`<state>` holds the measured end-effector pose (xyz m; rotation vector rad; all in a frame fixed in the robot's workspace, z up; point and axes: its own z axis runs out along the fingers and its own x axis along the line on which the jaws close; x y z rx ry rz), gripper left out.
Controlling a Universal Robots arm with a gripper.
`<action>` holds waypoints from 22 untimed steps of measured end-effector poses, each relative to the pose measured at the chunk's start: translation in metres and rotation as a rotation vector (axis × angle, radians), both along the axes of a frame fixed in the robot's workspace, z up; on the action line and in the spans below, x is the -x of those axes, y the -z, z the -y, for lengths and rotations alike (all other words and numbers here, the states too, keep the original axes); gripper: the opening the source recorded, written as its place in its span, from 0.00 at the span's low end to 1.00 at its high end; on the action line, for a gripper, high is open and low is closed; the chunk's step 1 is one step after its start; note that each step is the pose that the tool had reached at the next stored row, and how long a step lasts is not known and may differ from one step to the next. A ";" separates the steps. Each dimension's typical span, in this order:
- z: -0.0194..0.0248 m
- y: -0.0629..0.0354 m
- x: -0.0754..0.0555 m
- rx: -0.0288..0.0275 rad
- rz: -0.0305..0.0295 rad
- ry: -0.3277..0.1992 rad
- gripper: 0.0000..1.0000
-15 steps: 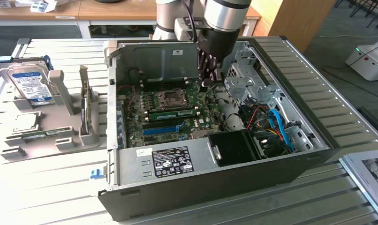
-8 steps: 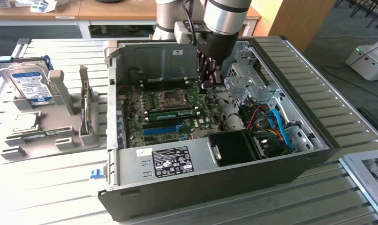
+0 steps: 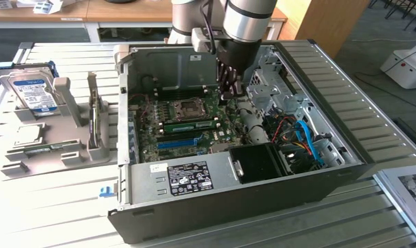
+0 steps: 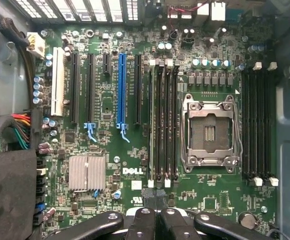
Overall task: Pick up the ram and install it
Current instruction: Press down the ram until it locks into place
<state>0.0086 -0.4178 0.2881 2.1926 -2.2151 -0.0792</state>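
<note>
While the arm hangs over the open computer case [image 3: 346, 155], we see its gripper [image 3: 230, 95] low inside, above the green circuit board [image 3: 149, 139] and near the empty processor socket [image 3: 189, 107]. Its fingers [image 4: 144, 222] are pressed together, and we can make out nothing between them.

The ram [image 3: 189, 125] is in the case. It stands on edge along the memory slots, between the processor socket and the blue slot [image 3: 177, 143], clear of the gripper. We cannot tell whether it is pushed fully home.

From the wrist view we look straight down on the board, with the socket [image 4: 208, 131], the long blue slot [image 4: 121, 90] and a ribbed silver heat sink [image 4: 87, 172].

Outside the case, toward the exterior view's left, a grey tray [image 3: 49, 155] holds an upright hard drive [image 3: 29, 90] and a square silver chip [image 3: 28, 135].
</note>
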 end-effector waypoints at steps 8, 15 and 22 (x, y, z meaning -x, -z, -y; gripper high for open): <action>0.0000 0.0069 0.000 0.0000 0.0000 0.000 0.10; 0.0000 0.0130 0.000 0.0000 0.0000 0.000 0.10; 0.0000 0.0191 0.000 -0.0001 0.0001 0.000 0.10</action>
